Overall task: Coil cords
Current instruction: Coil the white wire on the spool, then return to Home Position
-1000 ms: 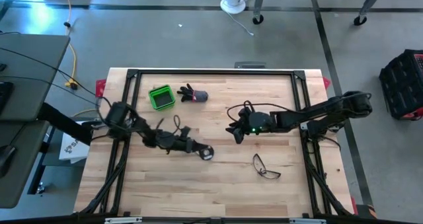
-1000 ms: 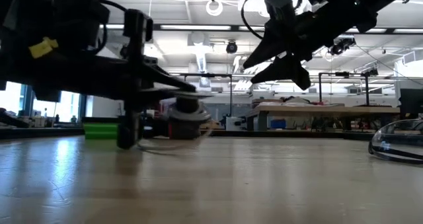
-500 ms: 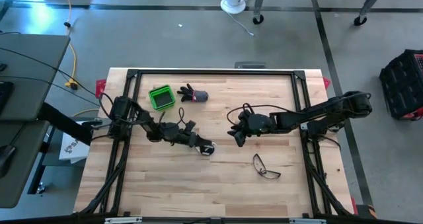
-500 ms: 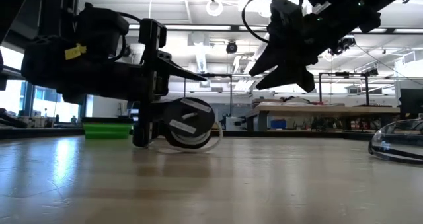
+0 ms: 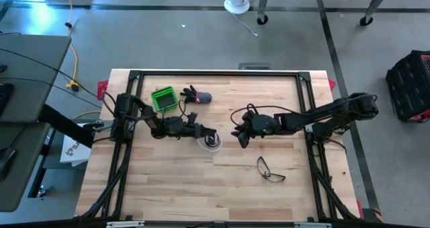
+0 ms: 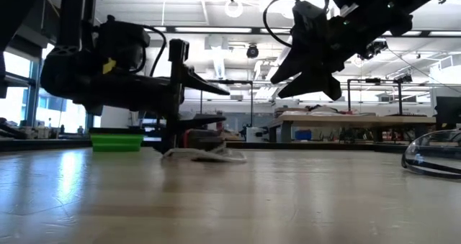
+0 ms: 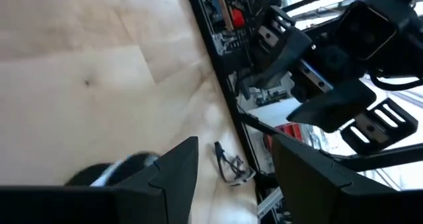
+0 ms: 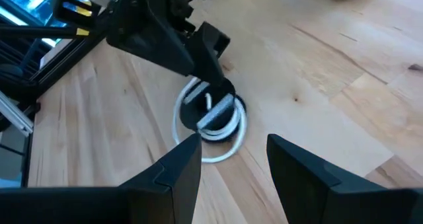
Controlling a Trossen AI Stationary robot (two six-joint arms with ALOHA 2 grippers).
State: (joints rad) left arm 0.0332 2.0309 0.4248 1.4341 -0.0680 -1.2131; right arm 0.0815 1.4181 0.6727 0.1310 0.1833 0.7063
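Left gripper (image 5: 205,134) fingers spread over the coiled cord (image 8: 213,121) — right gripper (image 5: 240,138) open, empty.

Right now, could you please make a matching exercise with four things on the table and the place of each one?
Things:
1. green box
2. glasses
3. reel with white cord
4. right gripper

Places:
A. flat on the wood at the left gripper's tips
B. far side, left part of the table
C. hanging above the table's middle, holding nothing
D. near side, right part of the table

Pairs: 1-B, 2-D, 3-A, 4-C
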